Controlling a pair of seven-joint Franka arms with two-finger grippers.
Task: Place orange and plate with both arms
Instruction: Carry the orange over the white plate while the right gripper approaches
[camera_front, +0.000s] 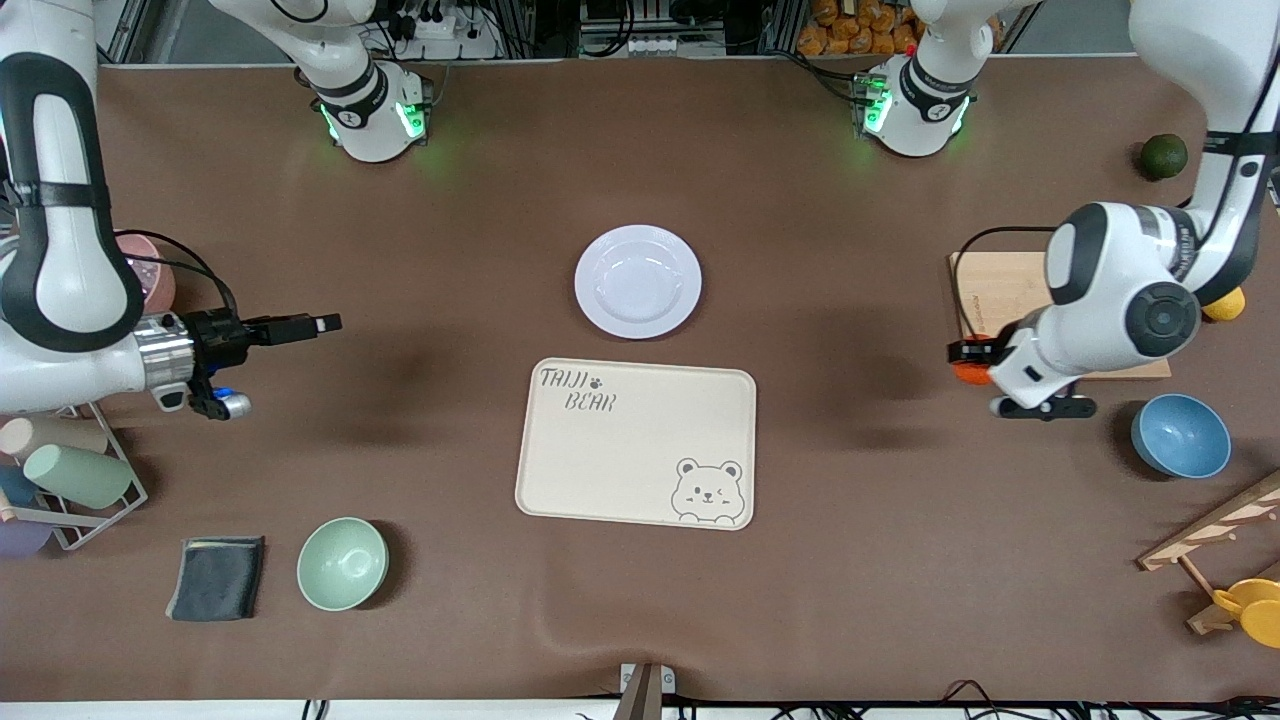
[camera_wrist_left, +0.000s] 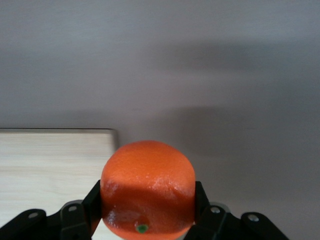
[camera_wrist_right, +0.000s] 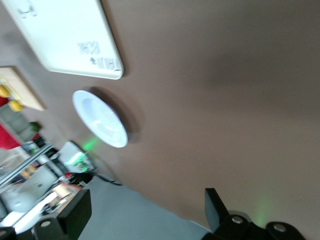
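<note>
Left gripper (camera_wrist_left: 148, 220) has its fingers (camera_wrist_left: 80, 217) clenched on the small round red-orange orange (camera_wrist_left: 147, 187), fruit seated between them, over the edge of the pale wooden cutting board (camera_front: 1005, 290). Right gripper (camera_front: 305, 327) waits with fingers spread, holding nothing, over bare brown table (camera_front: 440, 250). Round lavender-white plate (camera_front: 638, 281) lies on the table just beside the cream rectangular bear tray (camera_front: 636, 441), farther from the front camera.

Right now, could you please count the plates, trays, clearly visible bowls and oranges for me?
Plate: 1
Tray: 1
Bowl: 2, green bowl and blue bowl
Orange: 1, held in the left gripper
Total: 5
</note>
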